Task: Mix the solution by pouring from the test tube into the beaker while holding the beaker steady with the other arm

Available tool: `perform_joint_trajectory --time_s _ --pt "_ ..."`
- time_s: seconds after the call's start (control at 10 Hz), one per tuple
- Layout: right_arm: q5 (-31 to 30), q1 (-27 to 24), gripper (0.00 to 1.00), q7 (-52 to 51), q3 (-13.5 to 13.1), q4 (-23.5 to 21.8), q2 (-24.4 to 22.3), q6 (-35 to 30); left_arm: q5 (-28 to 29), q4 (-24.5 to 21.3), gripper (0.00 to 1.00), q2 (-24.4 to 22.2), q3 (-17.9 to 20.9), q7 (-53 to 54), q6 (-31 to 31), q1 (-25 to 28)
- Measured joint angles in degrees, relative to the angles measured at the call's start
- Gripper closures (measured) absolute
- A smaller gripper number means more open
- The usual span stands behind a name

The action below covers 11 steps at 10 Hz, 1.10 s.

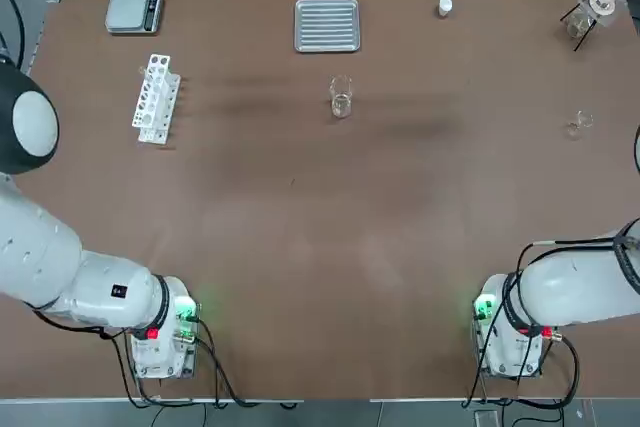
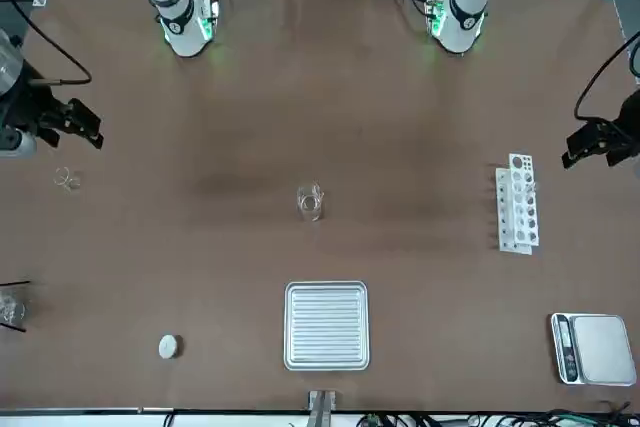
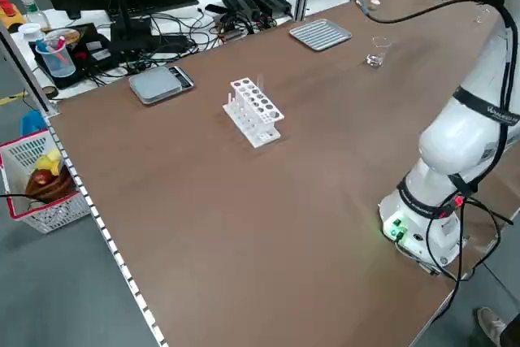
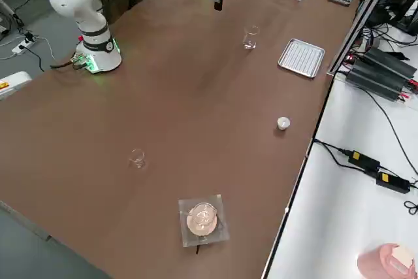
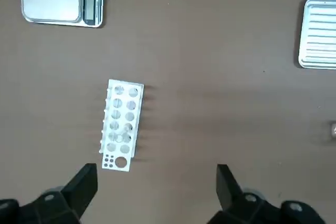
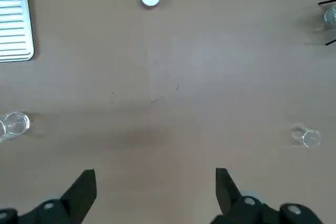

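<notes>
Glass beaker (image 1: 341,97) unlabelled, mid-table; left tool (image 5: 155,192), right tool (image 6: 155,195) spread.

white jointed arms (image 1: 60,267), green base lights

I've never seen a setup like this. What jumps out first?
A small clear beaker stands alone mid-table, just in front of a ribbed metal tray. A white tube rack sits toward the robot's left. Both arms hang high at the table's sides, left end effector and right end effector open.
</notes>
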Motion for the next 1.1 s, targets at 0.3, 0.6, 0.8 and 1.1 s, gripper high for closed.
perform_joint_trajectory --time_s 0.3,0.6,0.8,1.1 --pt "0.0 0.0 0.00 0.0 0.0 0.0 0.0 0.0 0.0 0.0 0.00 -1.9 -0.4 1.3 -1.6 0.0" --pt "0.0 0.0 0.00 0.0 0.0 0.0 0.0 0.0 0.2 -0.3 0.00 -1.7 -0.5 2.6 -1.8 -0.2" --pt "0.0 0.0 0.00 0.0 0.0 0.0 0.0 0.0 0.2 -0.4 0.00 -0.8 -0.5 2.6 -1.8 -0.5" --pt "0.0 0.0 0.00 0.0 0.0 0.0 0.0 0.0 0.2 -0.4 0.00 -0.3 -0.6 3.0 -1.7 -0.7"
